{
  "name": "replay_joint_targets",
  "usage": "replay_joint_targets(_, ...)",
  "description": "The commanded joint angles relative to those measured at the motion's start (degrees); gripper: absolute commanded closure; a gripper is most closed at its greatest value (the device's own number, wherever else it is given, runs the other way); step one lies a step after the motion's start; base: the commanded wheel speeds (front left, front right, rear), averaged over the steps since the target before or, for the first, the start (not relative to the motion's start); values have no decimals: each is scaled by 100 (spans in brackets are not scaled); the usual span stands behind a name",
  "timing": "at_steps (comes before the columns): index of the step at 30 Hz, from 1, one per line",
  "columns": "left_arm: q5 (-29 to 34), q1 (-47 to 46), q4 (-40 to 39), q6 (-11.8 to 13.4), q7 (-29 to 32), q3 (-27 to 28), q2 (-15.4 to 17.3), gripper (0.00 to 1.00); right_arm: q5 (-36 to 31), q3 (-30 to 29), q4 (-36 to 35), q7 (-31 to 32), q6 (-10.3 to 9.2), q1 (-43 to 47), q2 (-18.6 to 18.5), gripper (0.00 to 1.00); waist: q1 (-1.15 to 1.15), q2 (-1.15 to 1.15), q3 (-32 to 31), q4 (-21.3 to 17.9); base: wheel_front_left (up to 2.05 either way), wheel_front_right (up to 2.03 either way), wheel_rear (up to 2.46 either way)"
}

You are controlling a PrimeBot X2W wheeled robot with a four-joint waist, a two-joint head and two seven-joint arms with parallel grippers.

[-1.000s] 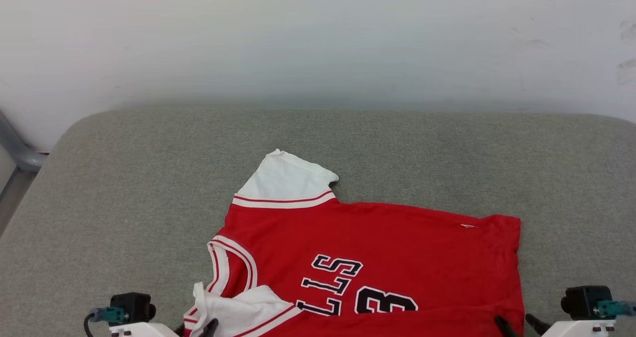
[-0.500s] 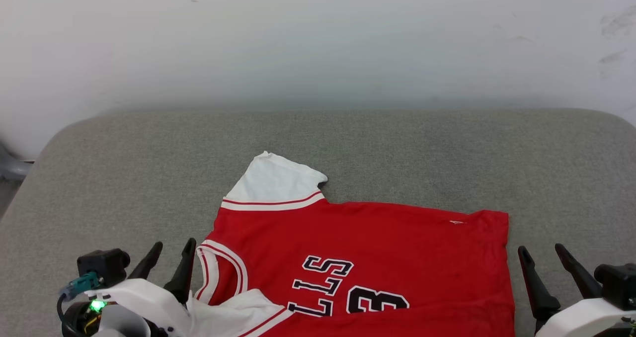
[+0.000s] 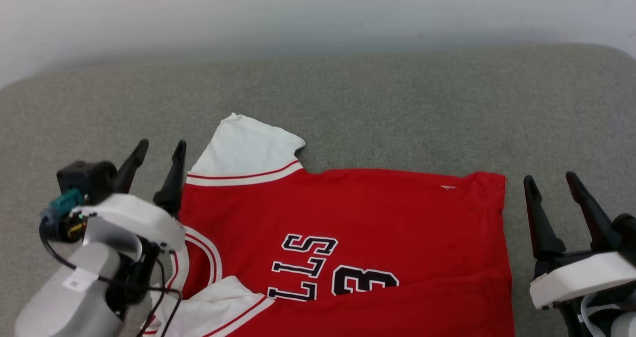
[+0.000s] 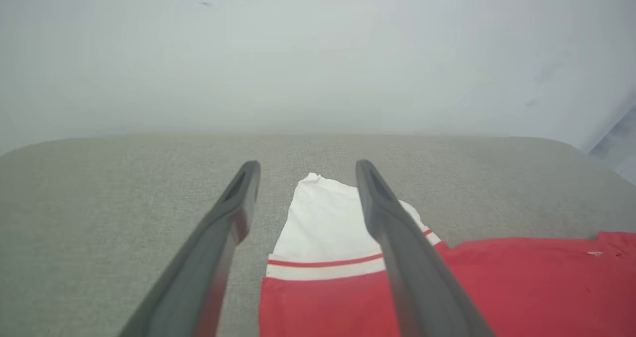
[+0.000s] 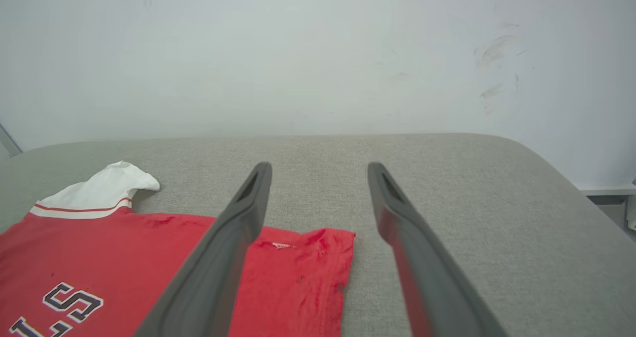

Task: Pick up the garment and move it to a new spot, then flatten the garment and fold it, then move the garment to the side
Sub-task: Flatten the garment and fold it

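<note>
The garment (image 3: 387, 227), a red jersey with white sleeves and black-and-white lettering, lies folded on the grey cushion, its collar toward the left and hem toward the right. One white sleeve (image 3: 246, 150) sticks out toward the wall. My left gripper (image 3: 161, 146) is open above the cushion just left of that sleeve; the left wrist view has the sleeve (image 4: 323, 222) lying between and beyond its fingers. My right gripper (image 3: 551, 180) is open beside the hem corner (image 5: 333, 247), holding nothing.
The grey padded surface (image 3: 397, 93) runs back to a pale wall (image 3: 318, 9), with bare cushion behind the garment and on both sides. Its right edge curves off in the right wrist view (image 5: 561, 173).
Both grippers have risen from the bottom edge into view and moved forward along the garment's two ends. The camera has tilted down, so the whole scene sits higher in the picture.
</note>
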Motion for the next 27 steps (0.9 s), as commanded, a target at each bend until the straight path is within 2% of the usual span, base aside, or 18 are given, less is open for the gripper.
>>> replay_joint_targets(1,45,-291,60,-98,63,-6,-7,0,-20,4,-47,-19,-2,-159,53,0,-1,0,440,-195,0,0,0)
replay_joint_targets(7,-108,-1303,546,-669,686,-86,49,0,-79,74,-68,-40,-2,-496,146,0,-1,0,852,-436,0,0,0)
replay_joint_targets(12,-405,-2070,1115,-1190,1668,-212,186,0,-69,97,-17,-84,-2,-685,219,0,-1,0,1092,-641,0,0,0)
replay_joint_targets(15,-608,-2519,1430,-1365,2519,-362,357,0,-56,144,18,-124,-2,-770,258,0,-1,0,1289,-778,0,0,0)
replay_joint_targets(19,-869,-3026,1719,-1474,3507,-532,585,0,-14,209,118,-219,-2,-888,298,0,-1,0,1543,-949,0,0,0)
replay_joint_targets(20,-869,-3026,1719,-1474,3507,-532,585,0,-14,209,118,-219,-2,-888,298,0,-1,0,1543,-949,0,0,0)
replay_joint_targets(24,-1061,-3385,1900,-1507,4384,-730,812,0,58,263,212,-341,-2,-966,338,0,-1,0,1804,-1102,0,0,0)
replay_joint_targets(27,-1130,-3496,2050,-1509,4796,-850,929,0,113,304,303,-409,-2,-1005,361,0,-1,0,1949,-1201,0,0,0)
